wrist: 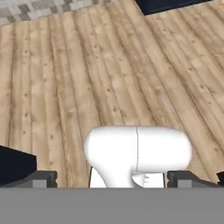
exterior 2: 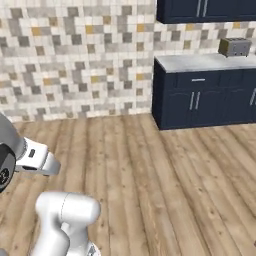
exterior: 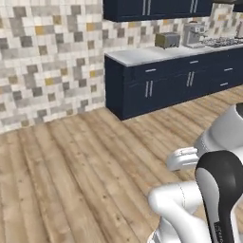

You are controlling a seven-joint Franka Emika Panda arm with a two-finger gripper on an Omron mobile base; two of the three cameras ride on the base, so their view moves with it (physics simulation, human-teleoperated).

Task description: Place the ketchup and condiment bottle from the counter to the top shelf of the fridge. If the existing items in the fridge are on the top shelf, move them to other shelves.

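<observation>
We count one toaster [exterior: 167,40], a boxy metallic thing, on the pale grey worktop [exterior: 142,56]; in the right base view the same toaster [exterior 2: 234,47] sits near the right edge. Beside it in the left base view stands one coffee machine [exterior: 193,34], silver and blocky, and further right one stove top [exterior: 223,42], cut off by the picture's edge. Below run navy base cabinets [exterior: 166,88] with slim metal handles, and one row of navy wall cabinets [exterior: 156,8] is cropped at the top. The wall [exterior 2: 75,60] is a mosaic of small grey, beige and ochre tiles. The floor [wrist: 109,65] is light wood planks with visible grain.

We cannot make out the ketchup or the condiment bottle on the stretch of worktop we see, nor a fridge.

In the hand view the gripper [wrist: 113,179] has its two dark fingertips [wrist: 41,179] spread wide at the bottom corners, nothing between them, pointing down at bare floor.
</observation>
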